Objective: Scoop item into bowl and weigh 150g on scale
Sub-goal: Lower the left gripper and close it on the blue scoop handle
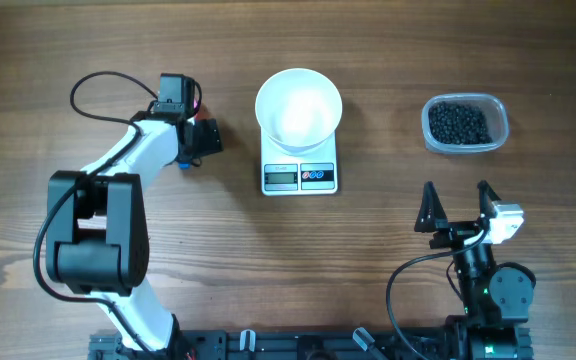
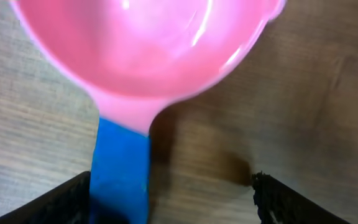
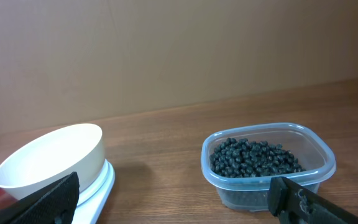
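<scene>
A: Surface and room first?

B: Brown wooden table [image 1: 388, 60], grain running side to side. Plain brown wall behind it in the right wrist view.

A: And on it?

B: White scale [image 1: 300, 177] near the middle, display and buttons facing the arms. Carries the white bowl [image 1: 268, 100], set on its platform. Off to the right, well apart from the scale, a clear tub [image 1: 504, 125] with the black beans [image 1: 458, 122] heaped inside.

A: Pose of the left arm?

B: Stretched away from its base at the lower left, white forearm angled toward the scale. Left gripper [image 2: 171, 177] out to the left of the bowl, near it but not touching.

A: Holding anything?

B: Jaws wide, not clamped. Blue handle [image 2: 120, 168] of a pink scoop [image 2: 148, 50] lying between them, close against one finger, with a clear gap to the other. Pink cup out ahead, above the table.

A: And the right arm?

B: Folded low over its base at the lower right. Right gripper [image 1: 457, 203] aimed toward the tub, short of it. Spread fully, holding nothing.
</scene>
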Robot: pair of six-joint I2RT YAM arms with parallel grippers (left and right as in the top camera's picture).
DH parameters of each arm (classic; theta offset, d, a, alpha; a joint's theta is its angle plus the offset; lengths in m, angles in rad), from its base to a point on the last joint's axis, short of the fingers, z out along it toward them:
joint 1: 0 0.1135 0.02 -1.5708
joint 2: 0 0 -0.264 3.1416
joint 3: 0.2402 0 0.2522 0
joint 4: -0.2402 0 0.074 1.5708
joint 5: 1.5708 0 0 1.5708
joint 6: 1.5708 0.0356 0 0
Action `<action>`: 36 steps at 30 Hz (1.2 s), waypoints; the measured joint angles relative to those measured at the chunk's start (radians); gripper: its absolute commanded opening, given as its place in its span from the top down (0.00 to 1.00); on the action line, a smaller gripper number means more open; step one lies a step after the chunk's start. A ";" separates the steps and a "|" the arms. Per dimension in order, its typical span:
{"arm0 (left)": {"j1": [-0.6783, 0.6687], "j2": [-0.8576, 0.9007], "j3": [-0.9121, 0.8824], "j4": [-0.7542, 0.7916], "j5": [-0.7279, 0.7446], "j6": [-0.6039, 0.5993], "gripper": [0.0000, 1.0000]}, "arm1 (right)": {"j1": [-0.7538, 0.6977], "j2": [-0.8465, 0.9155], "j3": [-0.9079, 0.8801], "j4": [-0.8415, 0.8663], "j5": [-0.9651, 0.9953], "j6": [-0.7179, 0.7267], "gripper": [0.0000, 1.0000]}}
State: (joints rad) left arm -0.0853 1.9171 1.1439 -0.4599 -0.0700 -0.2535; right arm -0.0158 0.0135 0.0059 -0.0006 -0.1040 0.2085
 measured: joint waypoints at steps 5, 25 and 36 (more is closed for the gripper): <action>0.000 0.000 -0.001 0.019 0.002 -0.013 0.41 | 0.000 0.000 0.000 0.000 0.000 0.000 0.00; 0.000 0.039 0.001 0.127 -0.064 -0.014 0.46 | 0.000 0.000 0.000 0.000 0.000 0.000 0.00; 0.017 0.049 0.002 0.167 -0.083 -0.014 0.56 | 0.000 0.000 0.000 0.000 0.000 0.000 0.00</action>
State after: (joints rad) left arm -0.0685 1.9663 1.1461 -0.2924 -0.1532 -0.2676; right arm -0.0158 0.0135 0.0059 -0.0006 -0.1040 0.2085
